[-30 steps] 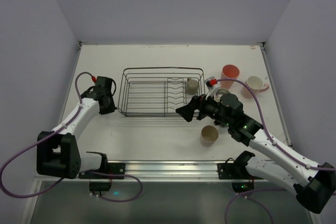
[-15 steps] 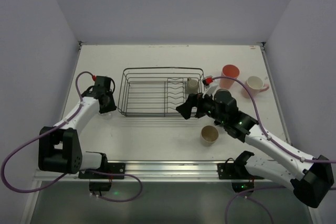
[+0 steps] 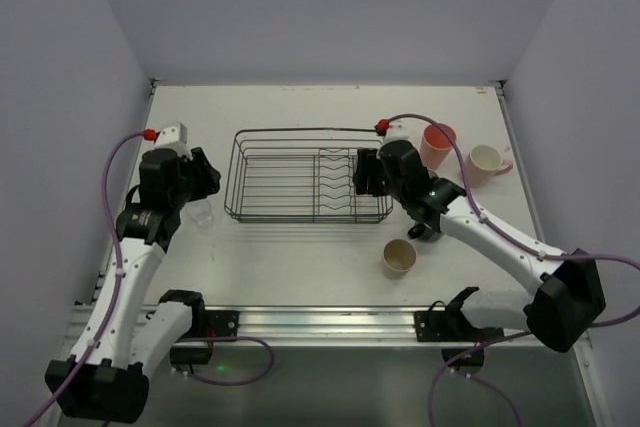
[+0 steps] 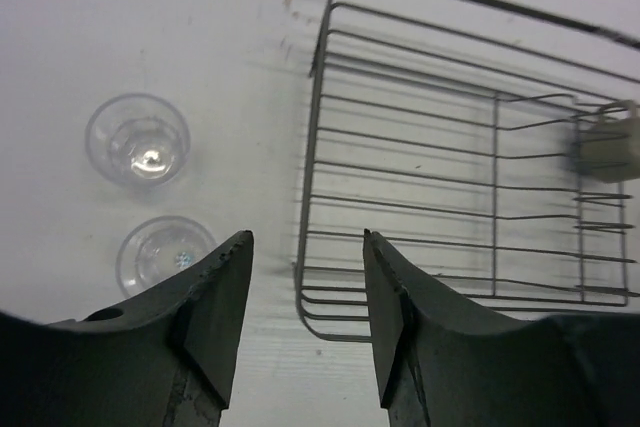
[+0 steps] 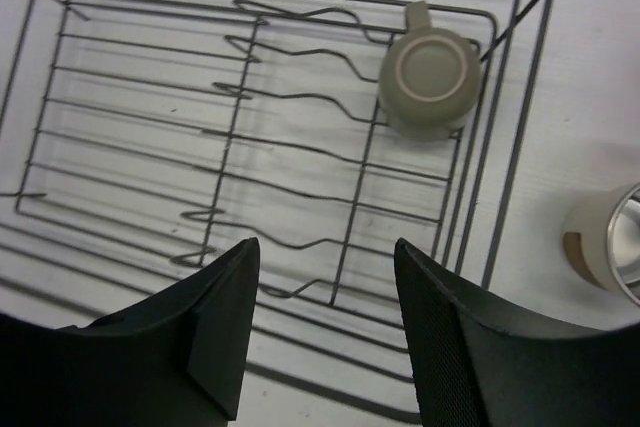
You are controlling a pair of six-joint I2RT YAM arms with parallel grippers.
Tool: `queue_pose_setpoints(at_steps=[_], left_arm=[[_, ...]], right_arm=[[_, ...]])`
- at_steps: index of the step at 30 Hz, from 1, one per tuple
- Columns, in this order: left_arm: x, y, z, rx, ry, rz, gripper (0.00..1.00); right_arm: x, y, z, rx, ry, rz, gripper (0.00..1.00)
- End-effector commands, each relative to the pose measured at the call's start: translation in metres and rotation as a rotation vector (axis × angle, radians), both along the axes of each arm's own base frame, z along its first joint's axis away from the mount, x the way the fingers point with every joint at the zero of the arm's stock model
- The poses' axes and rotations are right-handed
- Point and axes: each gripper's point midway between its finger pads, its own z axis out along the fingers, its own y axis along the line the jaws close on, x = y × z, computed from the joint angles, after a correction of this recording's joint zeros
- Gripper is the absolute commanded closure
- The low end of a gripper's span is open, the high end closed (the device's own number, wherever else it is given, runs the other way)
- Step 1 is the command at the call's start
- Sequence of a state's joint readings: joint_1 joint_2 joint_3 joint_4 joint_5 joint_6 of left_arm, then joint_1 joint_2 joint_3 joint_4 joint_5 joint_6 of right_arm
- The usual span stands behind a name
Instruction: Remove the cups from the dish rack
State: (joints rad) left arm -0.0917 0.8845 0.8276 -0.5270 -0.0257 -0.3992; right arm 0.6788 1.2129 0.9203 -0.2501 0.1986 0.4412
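The dish rack [image 3: 290,185] is a dark wire basket in the middle of the table. A small grey-olive cup [image 5: 432,72] sits upside down in its far right corner, also seen in the left wrist view [image 4: 605,147]. My right gripper [image 3: 363,175] is open and empty above the rack's right end, short of that cup [image 5: 325,252]. My left gripper [image 3: 203,179] is open and empty left of the rack [image 4: 305,247]. Two clear glasses [image 4: 138,139] [image 4: 163,252] stand on the table under it. The coral-pink tumbler [image 3: 437,141], pale pink mug [image 3: 486,160] and tan cup [image 3: 398,258] stand outside the rack.
A pale cup [image 5: 600,242] stands just outside the rack's right side, cut by the frame edge. White walls close the table on three sides. The arm bases and a metal rail [image 3: 320,322] run along the near edge.
My right gripper has swung from the rack's near right corner to above its right end. My left arm has risen and drawn back from the rack's left side.
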Motion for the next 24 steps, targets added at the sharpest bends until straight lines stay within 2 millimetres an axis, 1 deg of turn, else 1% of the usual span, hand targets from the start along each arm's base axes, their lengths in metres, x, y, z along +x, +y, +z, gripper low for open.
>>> queue_pose_setpoints(at_steps=[1,2,3,4,5,6,7,8,9,10,11,12,13,15,17,18,20,21,24], left_arm=[[0.001,-0.026,0.054,-0.066,-0.218,-0.159,0.47],[-0.002,-0.031,0.055,-0.077,-0.241,-0.189,0.44],[-0.007,-0.036,0.064,-0.081,-0.286,-0.224,0.42],[-0.010,-0.045,0.068,-0.093,-0.306,-0.275,0.41],[-0.011,-0.048,0.072,-0.091,-0.325,-0.291,0.39],[-0.015,-0.054,0.078,-0.082,-0.346,-0.327,0.38],[-0.017,-0.059,0.084,-0.079,-0.373,-0.348,0.37],[-0.019,-0.063,0.088,-0.077,-0.392,-0.369,0.36],[-0.025,-0.072,0.095,-0.082,-0.424,-0.404,0.36],[-0.027,-0.078,0.104,-0.093,-0.467,-0.432,0.35],[-0.030,-0.083,0.101,-0.105,-0.478,-0.456,0.34],[-0.035,-0.091,0.104,-0.119,-0.502,-0.492,0.33],[-0.036,-0.098,0.109,-0.129,-0.537,-0.527,0.33],[-0.041,-0.107,0.107,-0.129,-0.544,-0.576,0.32],[-0.045,-0.110,0.108,-0.109,-0.543,-0.595,0.31],[-0.048,-0.112,0.108,-0.095,-0.551,-0.606,0.31],[-0.050,-0.110,0.102,-0.084,-0.538,-0.595,0.31],[-0.052,-0.112,0.101,-0.081,-0.537,-0.602,0.31],[-0.050,-0.107,0.093,-0.062,-0.515,-0.573,0.31]], right_arm=[[0.032,-0.029,0.009,-0.150,-0.030,-0.120,0.42],[0.037,-0.033,-0.006,-0.210,0.008,-0.128,0.43],[0.043,-0.035,-0.007,-0.238,0.013,-0.128,0.44],[0.048,-0.038,-0.008,-0.269,0.019,-0.124,0.45],[0.056,-0.038,-0.010,-0.330,0.018,-0.092,0.45],[0.061,-0.038,-0.011,-0.362,0.013,-0.069,0.45],[0.068,-0.037,-0.006,-0.408,-0.010,-0.026,0.45],[0.072,-0.036,-0.008,-0.429,-0.009,0.001,0.45],[0.076,-0.034,-0.016,-0.453,0.004,0.032,0.44],[0.082,-0.031,-0.014,-0.448,0.000,0.075,0.43],[0.084,-0.029,-0.016,-0.445,0.006,0.100,0.42],[0.086,-0.027,-0.021,-0.445,0.017,0.123,0.41],[0.090,-0.024,-0.020,-0.446,0.010,0.164,0.39],[0.095,-0.023,-0.023,-0.462,0.009,0.194,0.34],[0.104,-0.028,-0.029,-0.499,0.005,0.195,0.29],[0.108,-0.030,-0.030,-0.508,0.007,0.188,0.28],[0.115,-0.034,-0.033,-0.527,0.009,0.189,0.26],[0.117,-0.033,-0.035,-0.520,0.014,0.197,0.26],[0.121,-0.026,-0.042,-0.511,0.026,0.234,0.25]])
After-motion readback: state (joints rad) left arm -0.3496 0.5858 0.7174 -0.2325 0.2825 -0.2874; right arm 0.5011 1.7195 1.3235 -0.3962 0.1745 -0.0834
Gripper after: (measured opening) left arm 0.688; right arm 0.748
